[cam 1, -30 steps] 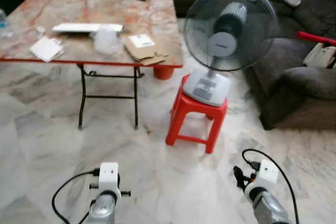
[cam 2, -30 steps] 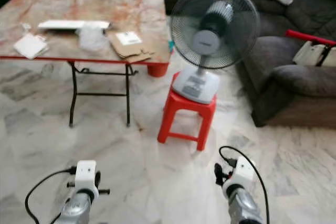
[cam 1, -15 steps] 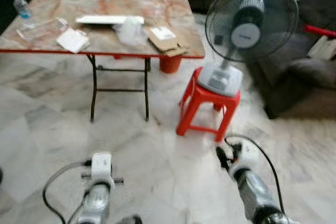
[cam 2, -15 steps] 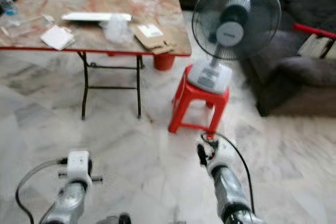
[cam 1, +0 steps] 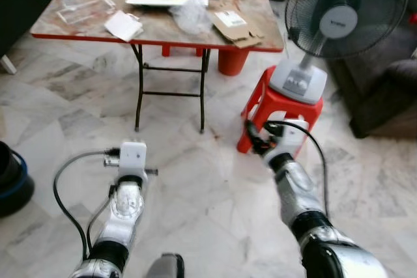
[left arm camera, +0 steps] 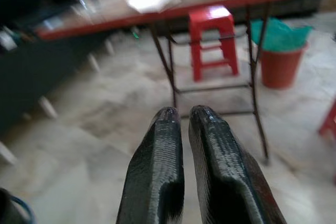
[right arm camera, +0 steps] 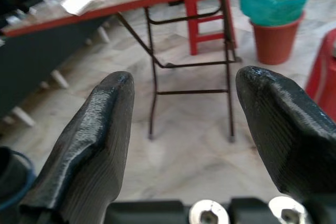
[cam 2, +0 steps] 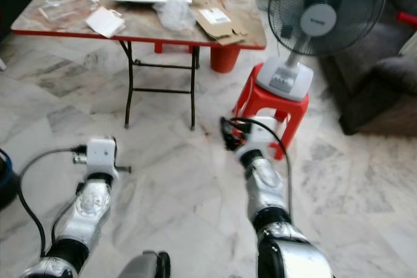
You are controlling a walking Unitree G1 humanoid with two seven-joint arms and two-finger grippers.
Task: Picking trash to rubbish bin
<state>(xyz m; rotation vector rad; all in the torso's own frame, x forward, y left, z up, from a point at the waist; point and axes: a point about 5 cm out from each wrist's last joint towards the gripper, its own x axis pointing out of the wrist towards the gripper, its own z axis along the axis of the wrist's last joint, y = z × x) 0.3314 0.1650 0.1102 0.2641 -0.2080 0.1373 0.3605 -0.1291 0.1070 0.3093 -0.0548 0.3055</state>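
Marble floor is lying between us and the table [cam 1: 98, 27], where the crumpled plastic trash [cam 1: 190, 14] is sitting; we are judging the approach best finished squarely first. Our left end effector [left arm camera: 184, 119] is clenched, our right end effector [right arm camera: 184, 90] released. An orange bin [right arm camera: 274, 35] is holding a green bag [right arm camera: 273, 4].

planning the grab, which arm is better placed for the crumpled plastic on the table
Right, probably. The right gripper is open and farther forward; the left gripper is shut and about as high. The crumpled plastic is still far from both.
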